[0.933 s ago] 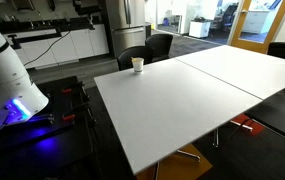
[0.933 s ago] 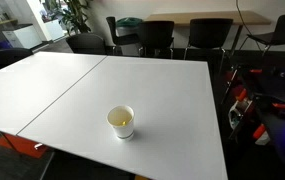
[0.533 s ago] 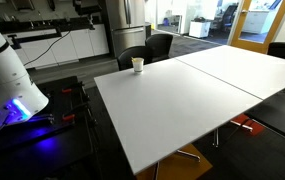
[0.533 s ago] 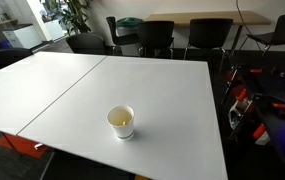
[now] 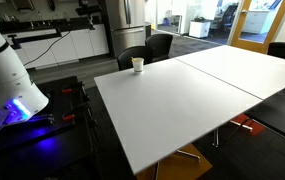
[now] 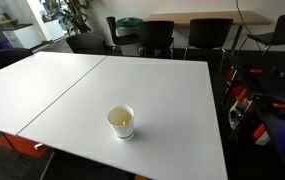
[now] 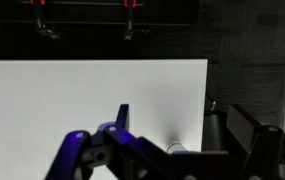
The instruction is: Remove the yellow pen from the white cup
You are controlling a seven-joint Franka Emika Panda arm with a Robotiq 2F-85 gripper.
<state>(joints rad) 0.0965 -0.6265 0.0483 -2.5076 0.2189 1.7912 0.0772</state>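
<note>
The white cup (image 6: 122,122) stands on the large white table (image 6: 102,85), near its front edge. It also shows in an exterior view (image 5: 137,64), near the table's far corner. A dull yellow shape inside the cup is the yellow pen (image 6: 124,121); its form is too small to make out. In the wrist view my gripper (image 7: 182,125) is open and empty, its fingers spread wide above the table. A small pale cylinder (image 7: 176,148), probably the cup, peeks out between them, mostly hidden by the gripper body. The gripper shows at the top edge of one exterior view.
Black chairs (image 6: 157,36) stand along the table's far side, and more stand by the cup's corner (image 5: 147,50). The robot's white base (image 5: 7,75) is beside the table. The table edge (image 7: 206,100) drops to dark floor in the wrist view.
</note>
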